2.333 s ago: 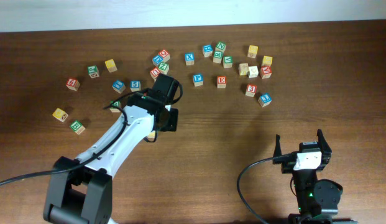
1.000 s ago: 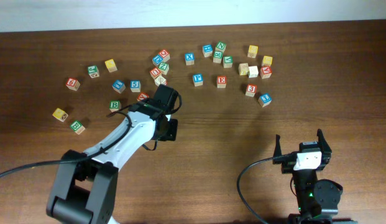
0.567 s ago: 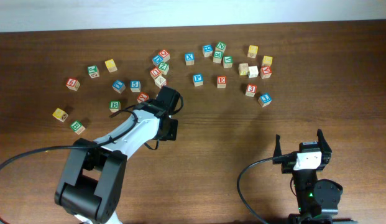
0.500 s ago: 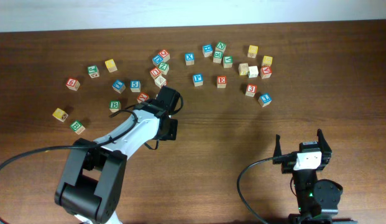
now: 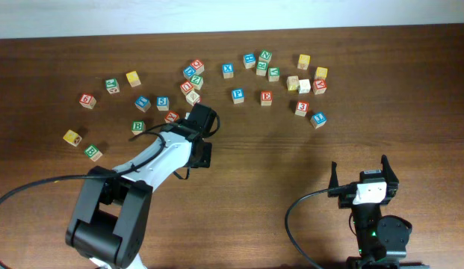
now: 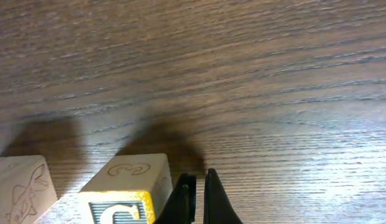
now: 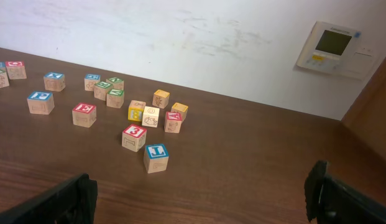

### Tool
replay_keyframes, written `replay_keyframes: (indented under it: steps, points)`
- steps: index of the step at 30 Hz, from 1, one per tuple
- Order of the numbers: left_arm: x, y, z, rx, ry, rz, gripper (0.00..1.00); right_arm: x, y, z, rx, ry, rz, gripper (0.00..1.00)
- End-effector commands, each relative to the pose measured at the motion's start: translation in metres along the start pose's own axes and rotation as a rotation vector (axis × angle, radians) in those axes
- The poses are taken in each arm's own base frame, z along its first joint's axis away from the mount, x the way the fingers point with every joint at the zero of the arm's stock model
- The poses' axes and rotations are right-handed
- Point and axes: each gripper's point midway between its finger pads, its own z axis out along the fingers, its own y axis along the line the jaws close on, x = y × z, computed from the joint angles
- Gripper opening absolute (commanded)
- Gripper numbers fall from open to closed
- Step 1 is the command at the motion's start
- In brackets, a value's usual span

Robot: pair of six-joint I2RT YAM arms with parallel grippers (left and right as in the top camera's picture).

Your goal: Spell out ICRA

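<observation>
In the left wrist view my left gripper point(image 6: 197, 199) is shut and empty, low over the wood. A wooden block with a yellow-framed C point(image 6: 124, 196) stands right beside its left finger; whether they touch I cannot tell. From overhead the left wrist point(image 5: 198, 138) hides that block. A red A block point(image 5: 319, 85) and a blue block with an I or L point(image 5: 317, 119) lie at the back right, also in the right wrist view point(image 7: 156, 155). My right gripper point(image 7: 202, 205) is open and empty at the front right point(image 5: 361, 179).
Several letter and number blocks are scattered across the back of the table, among them a red E point(image 5: 266, 97) and a blue P point(image 5: 237, 95). A picture block point(image 6: 22, 186) sits left of the C block. A wall panel point(image 7: 332, 46) hangs behind.
My left arm has swung and its wrist has shifted slightly toward the table's front, uncovering a red block on its left. The right arm has not moved.
</observation>
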Motion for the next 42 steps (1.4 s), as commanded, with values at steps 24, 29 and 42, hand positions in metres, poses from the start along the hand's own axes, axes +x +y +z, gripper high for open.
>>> replay_keyframes:
  steps: [24,29,42]
  points:
    - [-0.001,0.037,0.008,-0.065,0.021,-0.132,0.00,0.002,0.002,0.000,-0.009,0.002,0.004,0.98]
    - [0.000,0.041,0.007,-0.085,0.019,-0.131,0.00,0.002,0.002,0.000,-0.009,0.002,0.004,0.98]
    - [-0.001,0.047,0.007,-0.117,0.014,-0.129,0.00,0.002,0.002,0.000,-0.009,0.002,0.004,0.98]
